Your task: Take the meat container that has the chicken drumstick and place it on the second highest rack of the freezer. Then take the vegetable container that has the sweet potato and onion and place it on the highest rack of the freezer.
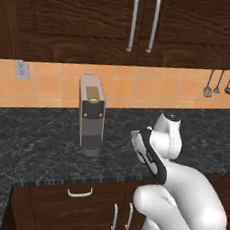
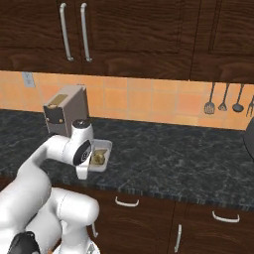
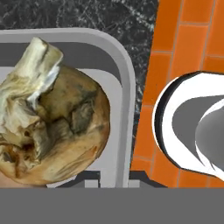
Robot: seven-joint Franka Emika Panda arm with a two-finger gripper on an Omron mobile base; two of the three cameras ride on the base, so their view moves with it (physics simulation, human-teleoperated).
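Up close, I see the round yellowish-brown onion (image 3: 52, 127) in the grey plastic tray (image 3: 124, 87); the right base view shows this tray over dark counter (image 2: 173, 154). Gripper (image 3: 114, 178) closed on the tray's rim.

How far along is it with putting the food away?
Done: whether the meat container is already stored cannot be told from these pictures. In hand: the fingers grip the rim of the tray holding the onion, at the front edge of the counter. Left: carrying that tray to the freezer's highest rack.
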